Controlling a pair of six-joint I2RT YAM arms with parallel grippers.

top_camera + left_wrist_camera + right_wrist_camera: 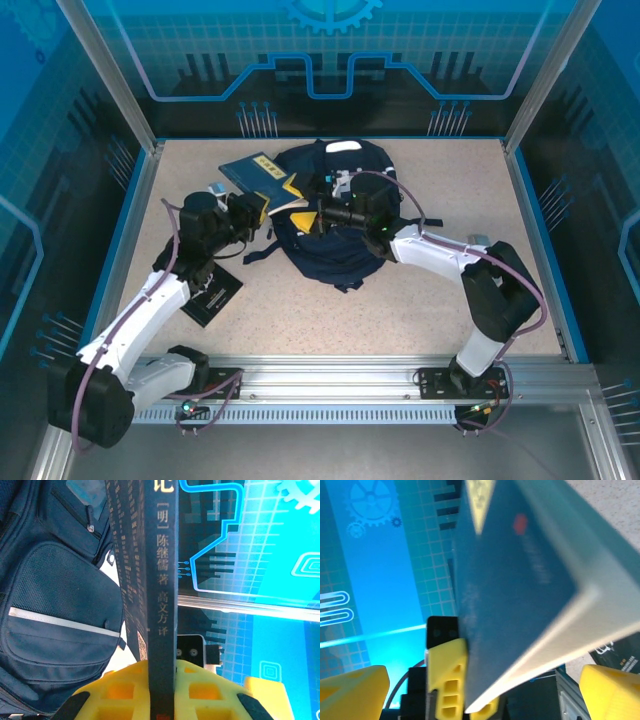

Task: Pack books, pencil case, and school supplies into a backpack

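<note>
a dark-blue book (161, 580) stands on edge in the centre of the left wrist view. its spine reads "[明] 陈继儒 著 高文方 译" in pale characters, and the title above is cut off by the top edge. the left hand (250, 211) is clamped on the book's lower end, with yellow fingers (120, 692) on either side. the navy backpack (55, 610), with a mesh pocket and a thin white stripe, sits at the left. in the right wrist view the cover is blurred, with a yellow mark and a red spot, both unreadable. the right hand (322, 212) is spread wide, its fingers (352, 690) in the bottom corners, clear of the book. from above, both hands are close together at the backpack's left edge, in the upper centre of the speckled tabletop (420, 320). a second book (212, 298) lies flat at lower left, its white lettering too small to read.
</note>
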